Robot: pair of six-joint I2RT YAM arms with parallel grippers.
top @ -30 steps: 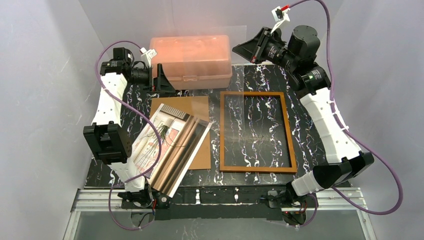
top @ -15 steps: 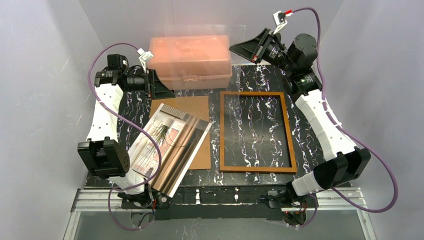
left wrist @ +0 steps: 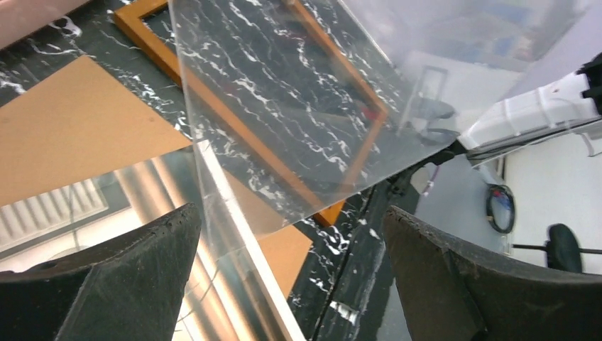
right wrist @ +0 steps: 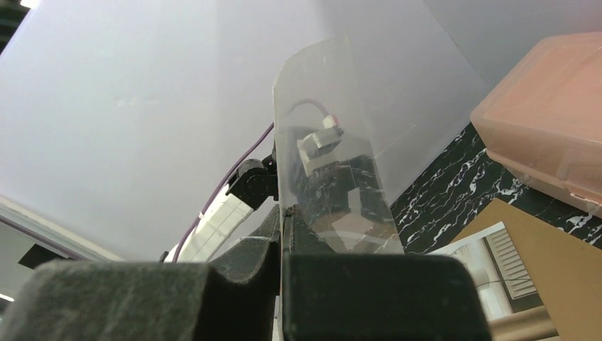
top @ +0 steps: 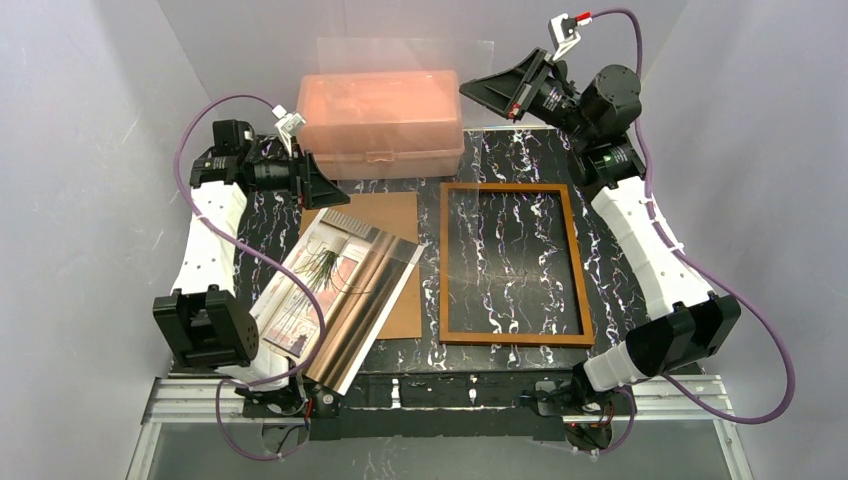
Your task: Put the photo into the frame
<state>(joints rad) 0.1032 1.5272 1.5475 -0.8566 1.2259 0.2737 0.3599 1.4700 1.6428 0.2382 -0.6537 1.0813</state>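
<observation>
Right gripper: jaws pressed together on the edge of a clear sheet. The wrist view shows the sheet rising straight out of the pinch, bowed slightly, with a cable and part of the other arm visible through it. From above, this gripper sits high at the far right of the table, beside the pink box, and the sheet stretches leftward from it in front of the box. It is hard to trace where the sheet's lower edge ends.

Left gripper: jaws spread wide, holding nothing. Both black fingers show at the bottom of its wrist view. The near corner of the clear sheet hangs in the gap between them; cannot tell whether it touches either finger. From above, this gripper is at the far left, just beside the box's near left corner.

Photo: lies flat, picture side up, on the left half of the table and turned at an angle. Printed brown and tan stripes run along its right half. Its right part overlaps the brown board, and its near corner reaches the near table edge.

Frame: lies flat on the right half of the table with bare marble showing through its opening. It is just beside the board's right edge and apart from the photo.
</observation>
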